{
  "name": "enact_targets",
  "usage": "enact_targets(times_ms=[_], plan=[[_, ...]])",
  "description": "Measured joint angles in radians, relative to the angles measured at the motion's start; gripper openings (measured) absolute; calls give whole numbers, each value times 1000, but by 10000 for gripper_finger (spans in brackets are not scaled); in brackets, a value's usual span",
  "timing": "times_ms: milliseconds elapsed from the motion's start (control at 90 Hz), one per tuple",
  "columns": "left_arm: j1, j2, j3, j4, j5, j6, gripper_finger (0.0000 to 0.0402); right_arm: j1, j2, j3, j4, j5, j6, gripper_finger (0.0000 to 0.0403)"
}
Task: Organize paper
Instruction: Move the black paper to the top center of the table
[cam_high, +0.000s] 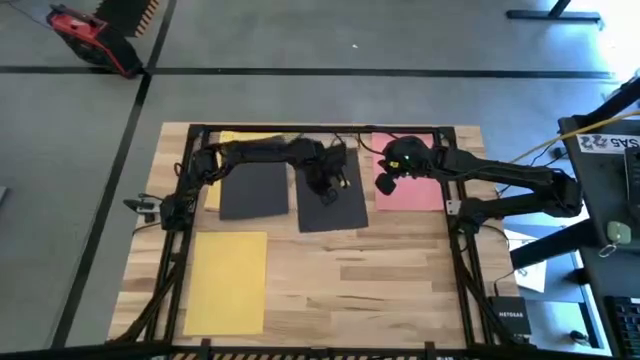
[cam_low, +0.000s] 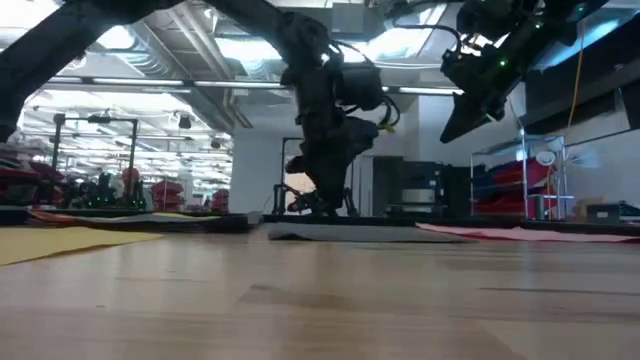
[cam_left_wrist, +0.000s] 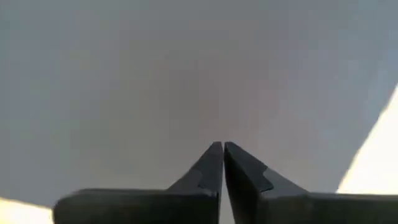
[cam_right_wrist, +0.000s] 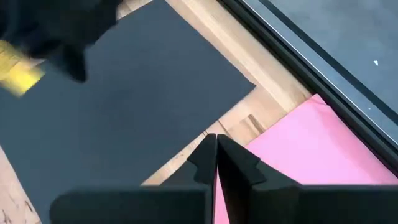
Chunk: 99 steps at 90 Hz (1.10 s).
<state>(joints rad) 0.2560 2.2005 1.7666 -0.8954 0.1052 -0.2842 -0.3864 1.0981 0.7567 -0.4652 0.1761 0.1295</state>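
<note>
Several paper sheets lie flat on the wooden table. A black sheet (cam_high: 335, 212) lies in the middle, and a pink sheet (cam_high: 415, 192) lies right of it. A second black sheet (cam_high: 252, 192) covers part of a yellow one (cam_high: 245, 143) at the far left. Another yellow sheet (cam_high: 227, 282) lies near left. My left gripper (cam_high: 325, 188) is shut and down on the middle black sheet. My right gripper (cam_low: 450, 130) is shut and hangs well above the table. It is over the gap between the black sheet (cam_right_wrist: 124, 106) and the pink sheet (cam_right_wrist: 311, 149). My left gripper stands with its shut fingertips (cam_left_wrist: 211, 155) on the top face of the middle black sheet (cam_left_wrist: 186, 74), on its near half. The fingers come from above, pointing down. The sheet lies flat on the table.
A black frame rail (cam_high: 320, 128) runs along the table's far edge, and more rails run down both sides. Bare wood (cam_high: 380, 290) lies at the near middle and near right. A red tool (cam_high: 85, 35) lies on the floor beyond the far left corner.
</note>
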Motion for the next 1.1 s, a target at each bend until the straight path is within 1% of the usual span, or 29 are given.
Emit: enact_targets(times_ms=[122,300,411,589,800,1011,1100], plan=[[-30,0,-67,52,-1,-23,0,0,0,0,0,0,0,0],[-23,-7,-140,121,-2,-23,0,0,0,0,0,0,0,0],[-5,-8,-142,128,-3,16,0,0,0,0,0,0,0,0],[42,-7,-142,130,-38,61,0,0,0,0,0,0,0,0],[76,-5,-144,130,-38,117,0,0,0,0,0,0,0,0],[81,-4,-144,132,-46,207,0,0,0,0,0,0,0,0],[81,-3,-145,142,-46,214,0,0,0,0,0,0,1,0]])
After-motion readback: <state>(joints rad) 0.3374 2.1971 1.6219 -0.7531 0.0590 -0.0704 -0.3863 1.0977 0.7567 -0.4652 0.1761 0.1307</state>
